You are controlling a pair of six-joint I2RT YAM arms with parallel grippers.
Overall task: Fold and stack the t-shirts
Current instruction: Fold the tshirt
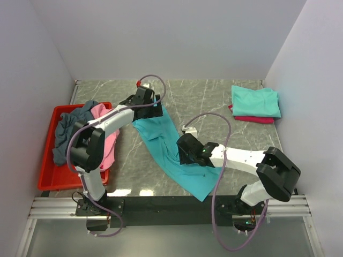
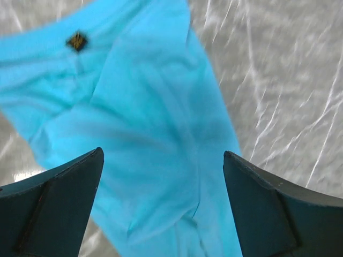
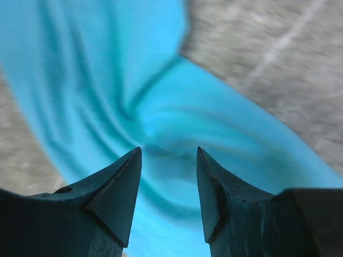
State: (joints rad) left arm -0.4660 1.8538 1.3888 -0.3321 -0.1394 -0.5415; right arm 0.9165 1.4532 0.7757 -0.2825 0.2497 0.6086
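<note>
Black mounting bar (image 1: pixel 171 204) and its aluminium rail are running along the near edge, carrying both arm bases. Just beyond, the turquoise t-shirt (image 1: pixel 161 134) is lying stretched out as a long diagonal strip on the grey-green marbled table (image 1: pixel 214 101), reaching from near the right arm's base up toward the middle-left. The right gripper (image 3: pixel 169 152) is hanging low over the strip's middle, its fingers standing narrowly apart with bunched cloth just past the tips. That wrist view is blurred, so perhaps they are brushing the fabric. The left gripper (image 2: pixel 163 155) is hovering over the shirt's far end, fingers spread wide and gripping nothing. At the left edge a red tray (image 1: pixel 51 179) is holding a slate-grey shirt (image 1: pixel 64 136) and a pink shirt (image 1: pixel 111 150), the pink one spilling over the tray's right rim beneath the left arm. Toward the far right corner a mint-green shirt (image 1: pixel 254 100) is sitting folded on a crimson shirt (image 1: pixel 252 119). Plain white walls (image 1: pixel 171 37) are closing in three sides.
</note>
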